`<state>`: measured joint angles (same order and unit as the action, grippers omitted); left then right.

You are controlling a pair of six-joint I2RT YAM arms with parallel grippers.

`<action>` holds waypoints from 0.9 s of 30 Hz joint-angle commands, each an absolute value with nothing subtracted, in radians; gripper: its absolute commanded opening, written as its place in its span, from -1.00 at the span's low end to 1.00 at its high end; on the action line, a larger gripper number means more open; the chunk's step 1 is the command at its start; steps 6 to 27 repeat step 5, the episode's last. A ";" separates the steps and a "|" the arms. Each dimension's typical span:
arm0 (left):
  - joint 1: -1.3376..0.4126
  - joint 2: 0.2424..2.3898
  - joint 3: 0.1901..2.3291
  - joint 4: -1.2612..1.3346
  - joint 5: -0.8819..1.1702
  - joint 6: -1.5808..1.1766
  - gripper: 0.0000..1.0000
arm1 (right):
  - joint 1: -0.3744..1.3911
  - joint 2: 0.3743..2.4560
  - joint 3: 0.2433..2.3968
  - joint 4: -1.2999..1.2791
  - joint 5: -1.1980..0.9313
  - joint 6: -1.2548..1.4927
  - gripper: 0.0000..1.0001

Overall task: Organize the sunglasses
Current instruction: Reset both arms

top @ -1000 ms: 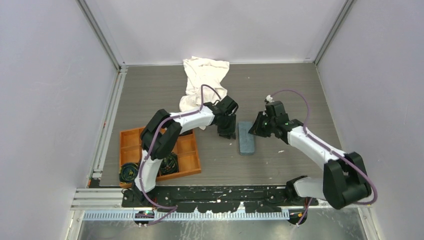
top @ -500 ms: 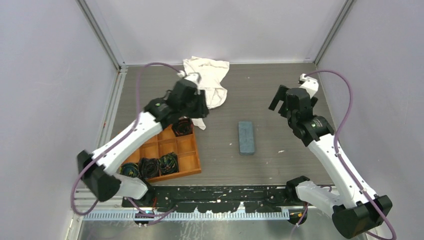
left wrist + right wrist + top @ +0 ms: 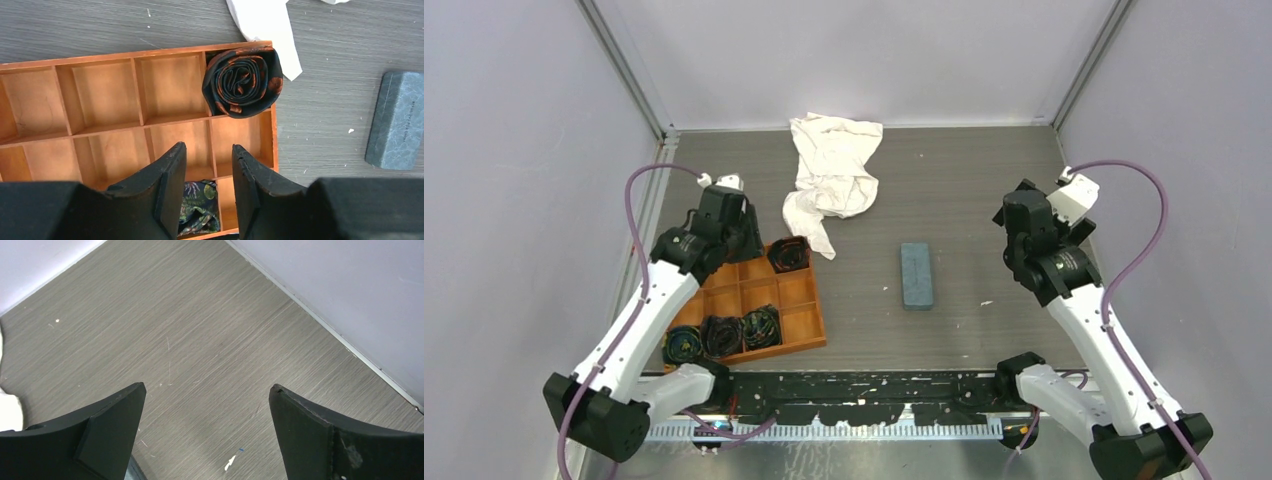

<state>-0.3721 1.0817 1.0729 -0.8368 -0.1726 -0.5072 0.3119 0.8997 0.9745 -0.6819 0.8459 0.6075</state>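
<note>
The sunglasses are out of view. A grey-blue glasses case lies shut and alone on the table's middle; the left wrist view shows it at the right edge. My left gripper hovers above the orange tray, well left of the case. Its fingers stand a little apart with nothing between them. My right gripper is raised to the right of the case. It is wide open and empty over bare table.
A crumpled white cloth lies at the back, its tip reaching the tray's far corner. Round dark coiled bundles fill some tray compartments, one at the far right corner. Grey walls close in three sides.
Both arms have drawn back from the case: the left swung left over the tray, the right rose and moved right. The right gripper opened wide. The case stayed put.
</note>
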 commanded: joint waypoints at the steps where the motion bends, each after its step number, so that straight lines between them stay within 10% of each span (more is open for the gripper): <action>1: -0.367 1.011 1.079 -0.827 -0.225 -0.485 -0.21 | 0.311 0.886 0.957 -0.652 0.898 0.668 0.99; 27: -0.365 1.009 1.100 -0.834 -0.242 -0.482 -0.21 | 0.311 0.910 0.952 -0.638 0.881 0.675 0.99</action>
